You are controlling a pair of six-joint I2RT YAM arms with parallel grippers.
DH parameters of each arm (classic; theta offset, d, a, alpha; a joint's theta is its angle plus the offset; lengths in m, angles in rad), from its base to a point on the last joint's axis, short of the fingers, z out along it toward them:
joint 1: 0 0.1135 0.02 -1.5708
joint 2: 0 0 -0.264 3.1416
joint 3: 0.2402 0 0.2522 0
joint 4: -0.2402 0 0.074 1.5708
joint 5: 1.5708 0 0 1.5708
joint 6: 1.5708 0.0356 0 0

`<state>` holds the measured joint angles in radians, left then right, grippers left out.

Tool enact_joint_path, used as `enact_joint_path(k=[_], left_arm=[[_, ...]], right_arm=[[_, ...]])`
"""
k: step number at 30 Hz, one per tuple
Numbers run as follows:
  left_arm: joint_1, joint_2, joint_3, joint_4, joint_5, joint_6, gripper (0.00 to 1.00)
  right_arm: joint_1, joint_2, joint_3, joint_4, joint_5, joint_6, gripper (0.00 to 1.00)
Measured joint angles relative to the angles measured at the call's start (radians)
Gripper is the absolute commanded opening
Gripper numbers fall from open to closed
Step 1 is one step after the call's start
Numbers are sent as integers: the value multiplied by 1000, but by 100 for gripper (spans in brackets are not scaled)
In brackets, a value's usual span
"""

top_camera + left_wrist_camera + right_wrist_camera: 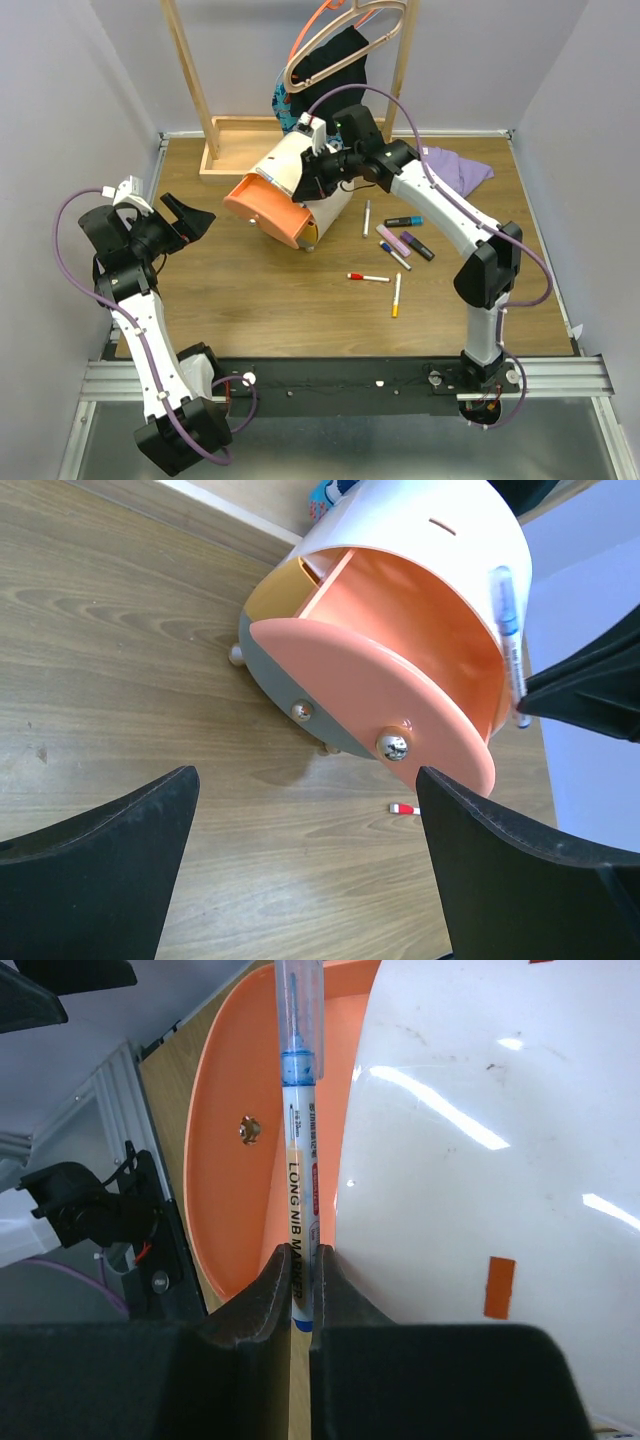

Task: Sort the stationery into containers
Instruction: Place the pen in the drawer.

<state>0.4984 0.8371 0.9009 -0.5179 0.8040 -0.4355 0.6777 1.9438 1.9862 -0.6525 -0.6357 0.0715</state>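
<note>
Stationery: none in our left gripper (190,218), jaws wide at 9 o'clock, keeping clear of the open orange drawer (262,205). Our right gripper (300,1260), clamped on a white marker (300,1160), poises it at the drawer's mouth, for release we judge; loose pens (392,240) wait at 4 o'clock.

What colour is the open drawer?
The drawer is orange; the left wrist view shows it best.

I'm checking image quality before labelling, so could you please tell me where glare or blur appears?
Right wrist: white glare streaks on the cream chest, marker print sharp. Left wrist: a bright highlight on the orange drawer's knob. Top external: evenly lit, in focus.
</note>
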Motion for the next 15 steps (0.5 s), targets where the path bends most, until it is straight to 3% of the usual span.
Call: enact_joint_path(k=[3, 9, 13, 15], left_arm=[[0, -4, 0, 0, 0, 0, 99], [5, -12, -4, 1, -3, -3, 99], [6, -14, -10, 1, -3, -8, 99], [7, -14, -10, 1, -3, -10, 99]], right_arm=[[7, 24, 5, 0, -9, 24, 41], [14, -16, -6, -14, 10, 1, 46], [13, -180, -156, -52, 53, -113, 46], [10, -322, -311, -77, 78, -230, 46]])
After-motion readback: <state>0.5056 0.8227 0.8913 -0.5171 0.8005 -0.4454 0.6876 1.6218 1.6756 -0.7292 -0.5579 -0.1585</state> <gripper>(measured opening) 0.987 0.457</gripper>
